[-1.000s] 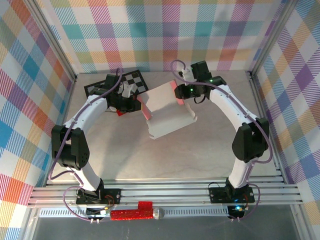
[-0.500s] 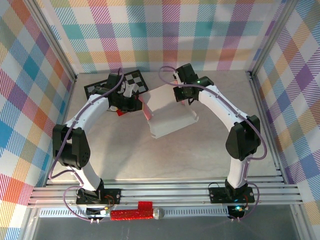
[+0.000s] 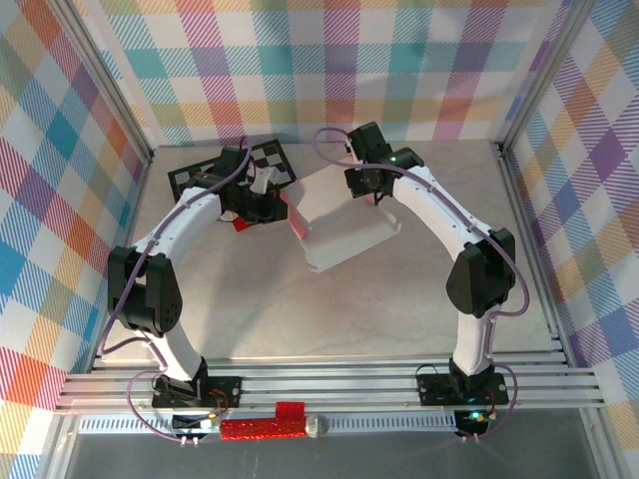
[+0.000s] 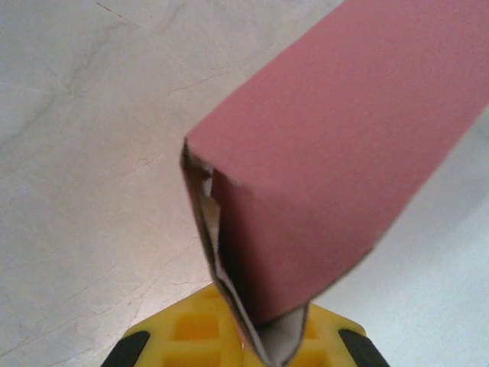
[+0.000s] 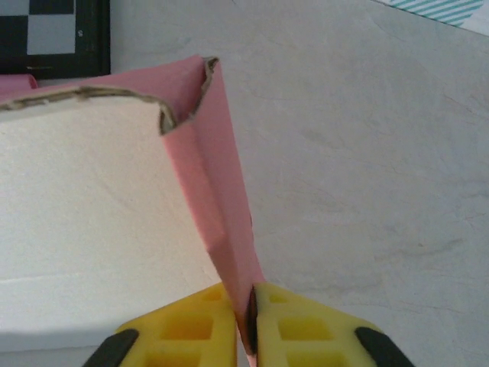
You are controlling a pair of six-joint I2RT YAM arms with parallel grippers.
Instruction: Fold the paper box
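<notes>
The paper box (image 3: 339,215) is held up above mid-table as a partly folded sheet, white face up with salmon-pink flaps raised along its left and far right edges. My left gripper (image 3: 278,203) is shut on the left flap; in the left wrist view the pink flap (image 4: 328,160) rises from between the yellow fingers (image 4: 191,332). My right gripper (image 3: 367,190) is shut on the far right flap; in the right wrist view that pink flap (image 5: 218,191) stands pinched between the yellow fingers (image 5: 302,329), with the white inner face (image 5: 84,222) to its left.
A black-and-white checkered board (image 3: 232,168) lies at the back left, behind the left arm, and shows at the top left of the right wrist view (image 5: 53,38). A small red object (image 3: 243,224) sits under the left gripper. Checked walls enclose the marbled table (image 3: 399,299).
The right gripper has barely moved over the sheet's far right flap. The sheet has shifted and turned slightly. The left gripper has kept its hold and barely moved.
</notes>
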